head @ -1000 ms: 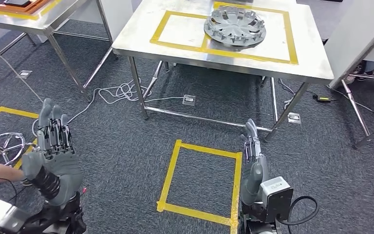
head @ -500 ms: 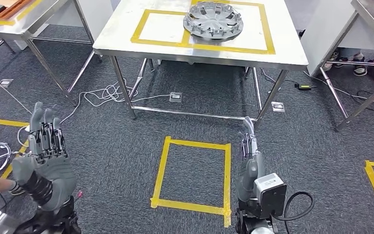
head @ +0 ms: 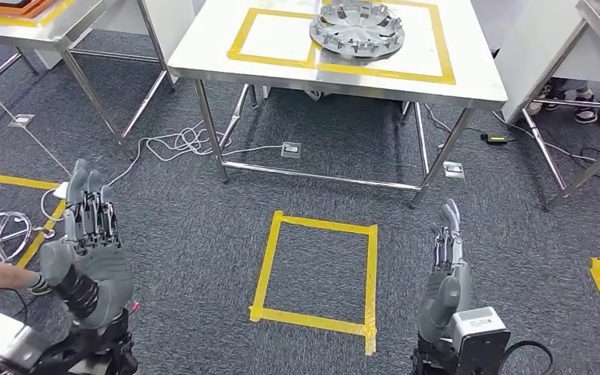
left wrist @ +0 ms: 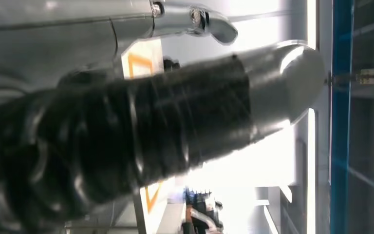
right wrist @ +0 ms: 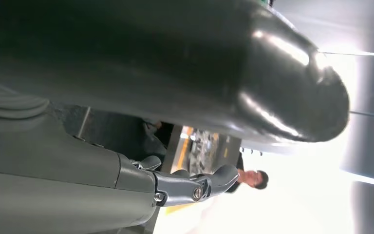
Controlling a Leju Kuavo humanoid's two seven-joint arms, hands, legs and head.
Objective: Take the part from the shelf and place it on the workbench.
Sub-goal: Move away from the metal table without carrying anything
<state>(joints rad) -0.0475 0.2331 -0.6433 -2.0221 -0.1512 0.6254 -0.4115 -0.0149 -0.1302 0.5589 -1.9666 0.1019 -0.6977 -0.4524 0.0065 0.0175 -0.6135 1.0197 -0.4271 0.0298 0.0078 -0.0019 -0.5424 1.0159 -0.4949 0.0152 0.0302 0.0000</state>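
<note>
Head view looks down at floor and workbench (head: 344, 74); wrist views sit close behind fingers.

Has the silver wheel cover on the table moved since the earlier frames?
No. The wheel cover still sits in the same taped rectangle on the workbench, overlapping the middle tape strip. The whole picture shifted because the camera moved.

Workshop — steel workbenches (head: 203, 58), floor tape (head: 316, 273).

We see a yellow tape square (head: 316, 273) on the grey carpet (head: 203, 234) at lower centre, white cables (head: 173, 144) coiled at centre left, a chrome wheel-like base (head: 0, 234) at far left, and a person's shoes (head: 586, 115) at upper right.
</note>
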